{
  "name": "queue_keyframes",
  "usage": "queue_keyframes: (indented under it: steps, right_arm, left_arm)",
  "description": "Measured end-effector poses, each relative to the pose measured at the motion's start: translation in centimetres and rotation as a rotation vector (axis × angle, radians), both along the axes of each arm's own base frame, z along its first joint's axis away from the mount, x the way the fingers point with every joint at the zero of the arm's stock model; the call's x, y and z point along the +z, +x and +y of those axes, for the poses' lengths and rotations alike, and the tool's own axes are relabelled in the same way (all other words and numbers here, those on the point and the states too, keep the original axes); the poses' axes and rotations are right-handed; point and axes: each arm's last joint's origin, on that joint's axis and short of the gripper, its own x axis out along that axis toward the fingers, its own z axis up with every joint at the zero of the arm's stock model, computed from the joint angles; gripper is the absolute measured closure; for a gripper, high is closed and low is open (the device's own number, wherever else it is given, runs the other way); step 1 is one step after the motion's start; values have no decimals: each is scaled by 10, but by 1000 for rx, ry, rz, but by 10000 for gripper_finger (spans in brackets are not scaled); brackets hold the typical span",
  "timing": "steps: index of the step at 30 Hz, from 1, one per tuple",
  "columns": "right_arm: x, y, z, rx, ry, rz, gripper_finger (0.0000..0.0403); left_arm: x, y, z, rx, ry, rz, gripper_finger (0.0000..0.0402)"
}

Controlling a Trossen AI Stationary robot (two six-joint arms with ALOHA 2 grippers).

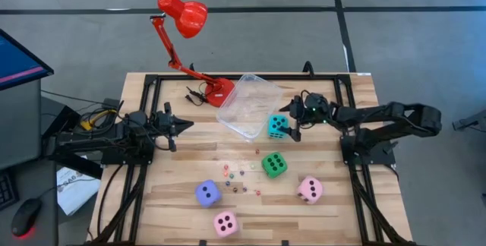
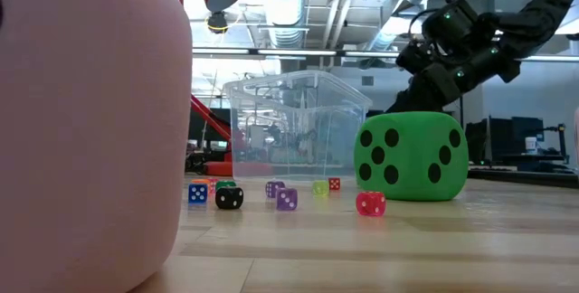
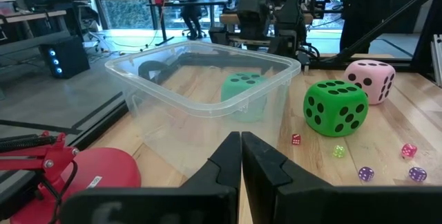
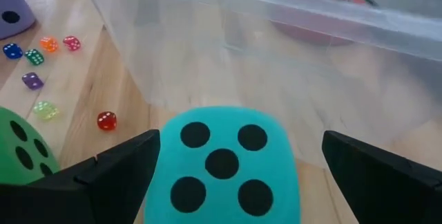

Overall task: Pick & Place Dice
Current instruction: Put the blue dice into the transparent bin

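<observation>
Now, cyan die [image 4: 224, 165] between wide right jaws, beside tub [image 1: 247, 106], left jaws closed

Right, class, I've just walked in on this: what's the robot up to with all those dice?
The right gripper hangs open over the cyan die, its fingers either side, beside the clear tub. It isn't gripping yet. The left gripper waits shut at the table's left. The green die, two pink dice, the purple-blue die and the tiny dice lie on the table.
</observation>
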Motion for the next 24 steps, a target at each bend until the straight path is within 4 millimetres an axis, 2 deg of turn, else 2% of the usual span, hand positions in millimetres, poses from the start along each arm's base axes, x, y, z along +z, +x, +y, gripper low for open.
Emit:
queue_keyframes:
  steps: [16,24]
  right_arm:
    - [-21,14,-5,-4,37,80,3]
    - [-22,16,-6,-26,84,107,3]
  left_arm:
    - [0,0,0,0,0,0,401]
    - [0,0,0,0,0,0,401]
